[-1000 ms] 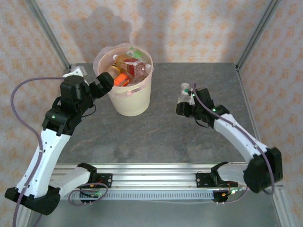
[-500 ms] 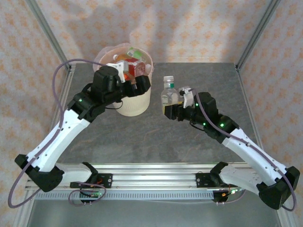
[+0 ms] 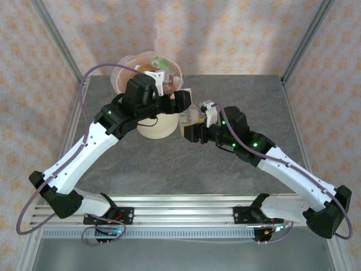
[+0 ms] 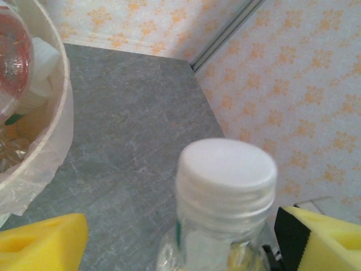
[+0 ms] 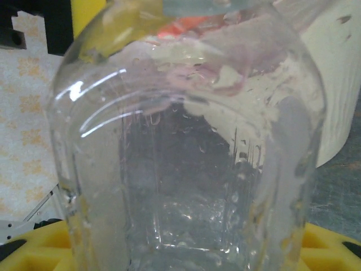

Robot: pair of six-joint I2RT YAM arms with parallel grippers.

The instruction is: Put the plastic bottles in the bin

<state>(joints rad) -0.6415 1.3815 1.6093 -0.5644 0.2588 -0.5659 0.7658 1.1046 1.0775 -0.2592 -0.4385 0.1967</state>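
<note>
Left fingers [image 4: 39, 240] swung from bin [image 3: 155, 130] to white-capped bottle [image 4: 225, 180], spread around it, right fingers [image 5: 39, 248] pinching it, label [image 3: 189, 117] unreadable

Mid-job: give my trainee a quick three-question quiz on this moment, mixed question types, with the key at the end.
1. True or false: the clear bottle has a white cap.
2. Left gripper or right gripper: which is shut on that bottle? A) left B) right C) both
3. Fill in: other bottles lie inside the ___.

Key: 1 true. 2 B; the left one stands open around the cap. 3 bin.
</note>
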